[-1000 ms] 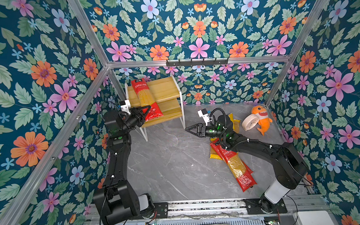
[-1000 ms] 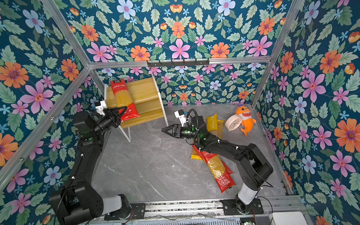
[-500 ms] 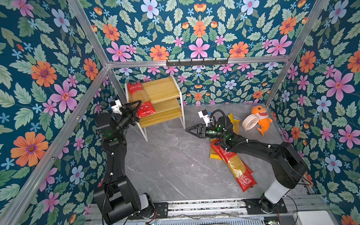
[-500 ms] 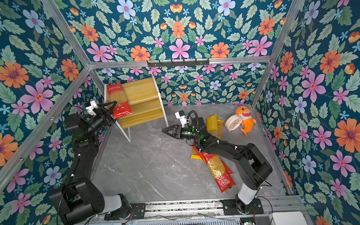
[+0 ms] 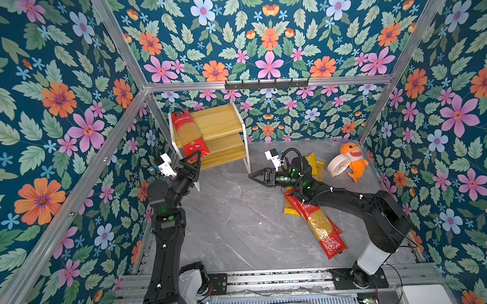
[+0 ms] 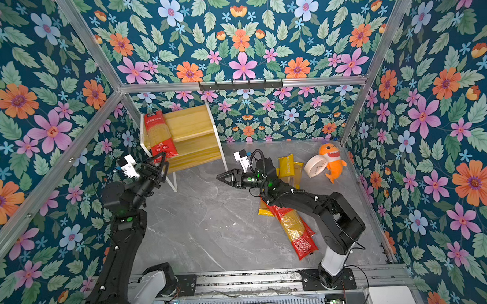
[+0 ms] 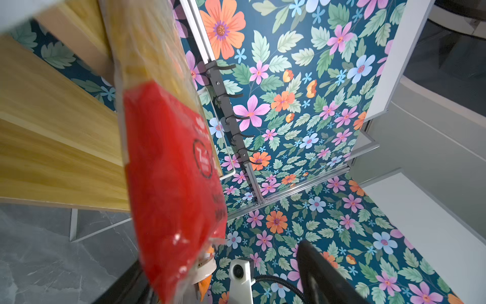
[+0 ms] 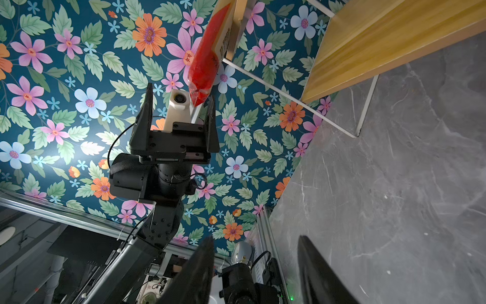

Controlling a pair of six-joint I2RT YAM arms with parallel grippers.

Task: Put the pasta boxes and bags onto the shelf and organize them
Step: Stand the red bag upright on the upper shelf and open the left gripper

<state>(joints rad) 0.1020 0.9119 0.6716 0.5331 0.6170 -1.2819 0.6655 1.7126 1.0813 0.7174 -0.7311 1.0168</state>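
The shelf (image 5: 222,122) stands in the worktop's (image 5: 234,228) back-left corner. One spaghetti pack (image 5: 190,135) lies across its left end, overhanging the front. The other packs (image 5: 317,225) lie heaped right of centre, with the plush shark (image 5: 354,162) behind them.

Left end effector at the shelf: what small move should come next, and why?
Probably close the left end effector on the pack: its jaws stand open, and the red pack lies across both tiers, its lower end overhanging between the jaws.

Staged robot lab cell, floral-papered walls (image 5: 260,32), aluminium frame (image 5: 178,86), base rail (image 5: 269,278)
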